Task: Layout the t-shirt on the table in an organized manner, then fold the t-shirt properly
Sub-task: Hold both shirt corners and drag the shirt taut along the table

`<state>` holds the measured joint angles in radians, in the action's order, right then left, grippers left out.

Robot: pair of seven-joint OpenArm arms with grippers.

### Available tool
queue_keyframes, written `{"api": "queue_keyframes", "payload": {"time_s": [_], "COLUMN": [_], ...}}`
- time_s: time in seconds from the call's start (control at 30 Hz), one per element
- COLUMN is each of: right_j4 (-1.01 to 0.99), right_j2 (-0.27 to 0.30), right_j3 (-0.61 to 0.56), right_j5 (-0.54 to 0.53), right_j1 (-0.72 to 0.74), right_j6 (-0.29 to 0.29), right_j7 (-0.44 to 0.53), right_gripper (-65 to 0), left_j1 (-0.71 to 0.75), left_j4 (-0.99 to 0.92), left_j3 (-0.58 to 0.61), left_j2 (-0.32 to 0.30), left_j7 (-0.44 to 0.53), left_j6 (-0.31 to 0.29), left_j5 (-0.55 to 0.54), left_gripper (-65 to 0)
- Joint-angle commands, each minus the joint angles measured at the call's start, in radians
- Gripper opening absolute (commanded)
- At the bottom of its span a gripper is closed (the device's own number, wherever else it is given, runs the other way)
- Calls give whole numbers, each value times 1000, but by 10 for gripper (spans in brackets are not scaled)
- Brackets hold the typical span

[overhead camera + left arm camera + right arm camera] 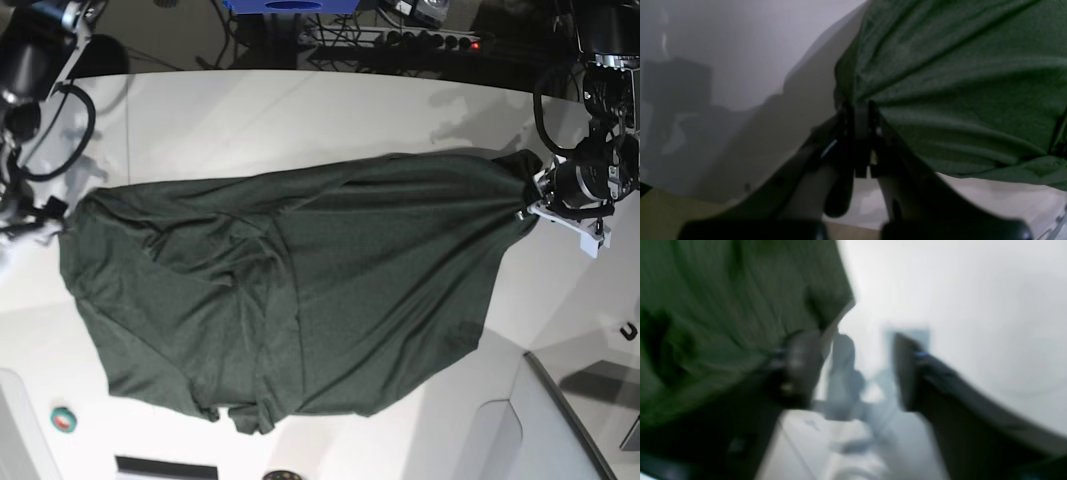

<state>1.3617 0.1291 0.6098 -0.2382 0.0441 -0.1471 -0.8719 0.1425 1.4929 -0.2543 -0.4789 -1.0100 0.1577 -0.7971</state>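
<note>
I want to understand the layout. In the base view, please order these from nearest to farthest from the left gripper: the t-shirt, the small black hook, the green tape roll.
1. The t-shirt: its corner is pinched in the left gripper.
2. The small black hook: lower right, on the table.
3. The green tape roll: far lower left.

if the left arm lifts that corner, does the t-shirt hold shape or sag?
Likely sags: the t-shirt drapes in soft folds radiating from the left gripper. Probably light, since one pinched corner gathers into folds. It may drag across the table.
</note>
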Motion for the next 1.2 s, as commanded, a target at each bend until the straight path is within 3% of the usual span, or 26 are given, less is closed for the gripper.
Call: {"api": "queue_keyframes", "payload": {"time_s": [0.0, 0.07, 0.1, 0.17, 0.43, 0.53, 0.77, 0.8, 0.87, 1.0, 1.1, 1.17], "right_j4": [55, 88, 84, 55, -187, -225, -310, -331, -354, -388, -396, -396], "right_j2": [-16, -72, -81, -84, -75, -75, -55, -53, -41, -32, -32, -32], "right_j3": [83, 220, 249, 256, 256, 252, 252, 252, 255, 253, 253, 252], "right_j5": [-48, -178, -237, -304, -318, -318, -318, -318, -318, -321, -320, -320], "right_j1": [-22, -59, -71, -83, 4, 10, 44, 50, 58, 66, 64, 63], "right_j6": [-6, -73, -130, -184, -159, -158, -158, -158, -159, -161, -161, -161], "right_j7": [16, 33, 33, 36, 62, 110, 124, 124, 124, 121, 119, 118], "right_gripper": [-246, -230, -231, -231, -231, -231, -234, -249, -338, -647, -627, -650], "left_j1": [-8, 3, 3, 4, 12, 12, 12, 12, 12, 12, 12, 12], "left_j4": [16, 16, 16, 16, 16, 16, 16, 16, 16, 16, 16, 16], "left_j3": [-7, -7, -7, -7, -7, -7, -7, -7, -7, -7, -7, -7], "left_j2": [-19, -19, -19, -19, -17, -17, -17, -17, -17, -17, -17, -17], "left_j7": [9, 9, 9, 9, 9, 9, 9, 9, 9, 9, 9, 9], "left_j6": [-4, -4, -4, -4, -4, -4, -4, -4, -4, -4, -4, -4], "left_j5": [-6, -6, -6, -6, -6, -6, -6, -6, -6, -6, -6, -6], "left_gripper": [-650, -650, -650, -650, -650, -650, -650, -650, -650, -650, -650, -650]}}
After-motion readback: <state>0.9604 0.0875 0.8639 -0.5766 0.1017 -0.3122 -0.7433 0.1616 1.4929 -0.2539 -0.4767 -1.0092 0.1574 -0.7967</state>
